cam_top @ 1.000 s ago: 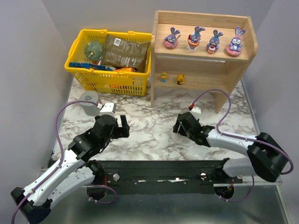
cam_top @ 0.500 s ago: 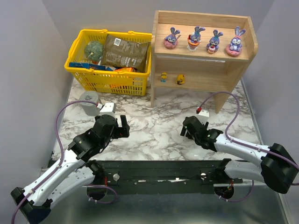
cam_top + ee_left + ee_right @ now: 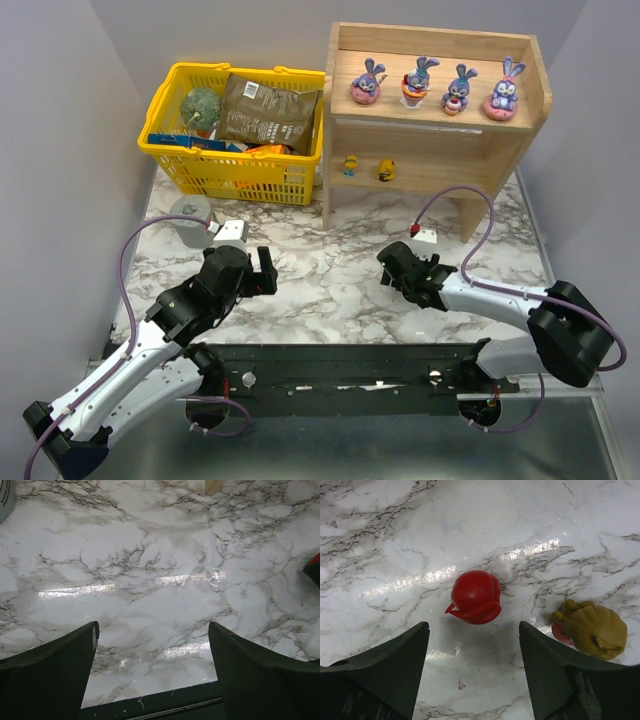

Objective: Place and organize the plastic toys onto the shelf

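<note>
Reaching low, right pincer (image 3: 472,629) wide near red toy (image 3: 475,597), left pincer (image 3: 152,630) wide.

**Overhead view.** Bright, even light from above, sharp across the whole field. The upper tier of the shelf (image 3: 430,150) casts a soft shadow that dims the lower tier. The grey walls darken toward 9 and 3 o'clock.

**Left wrist view.** Two glare streaks lie on the glossy marble table (image 3: 165,540), one through the centre and one toward 6 o'clock. The left gripper fingers (image 3: 45,680) at 7 and 5 o'clock are dark and soft-edged.

**Right wrist view.** A glare band runs from 9 to 2 o'clock. The red toy (image 3: 475,596) is crisp with a dull sheen. The tan toy (image 3: 592,630) at 4 o'clock is slightly soft. The right gripper fingers (image 3: 375,675) are near-black and blurred.
</note>
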Controlling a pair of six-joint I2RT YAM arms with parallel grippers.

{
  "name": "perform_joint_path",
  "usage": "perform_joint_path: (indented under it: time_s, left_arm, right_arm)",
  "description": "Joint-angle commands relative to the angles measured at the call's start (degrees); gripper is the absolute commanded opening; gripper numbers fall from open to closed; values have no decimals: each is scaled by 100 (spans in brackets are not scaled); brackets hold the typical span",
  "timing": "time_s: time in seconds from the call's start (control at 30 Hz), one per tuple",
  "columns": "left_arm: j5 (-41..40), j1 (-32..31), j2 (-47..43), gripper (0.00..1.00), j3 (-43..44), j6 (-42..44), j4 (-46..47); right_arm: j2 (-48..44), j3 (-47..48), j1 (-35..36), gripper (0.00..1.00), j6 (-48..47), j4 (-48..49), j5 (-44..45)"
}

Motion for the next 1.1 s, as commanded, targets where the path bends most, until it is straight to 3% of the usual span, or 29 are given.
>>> perform_joint_path:
  time_s: [0.0,1.07]
  left_arm:
    - [19,19,-43,99,62,46,49]
    - [46,19,10,99,62,55,66]
  right_arm:
    - [225,204,29,80,107,100,439]
    - [744,353,-322,59,-156,601,677]
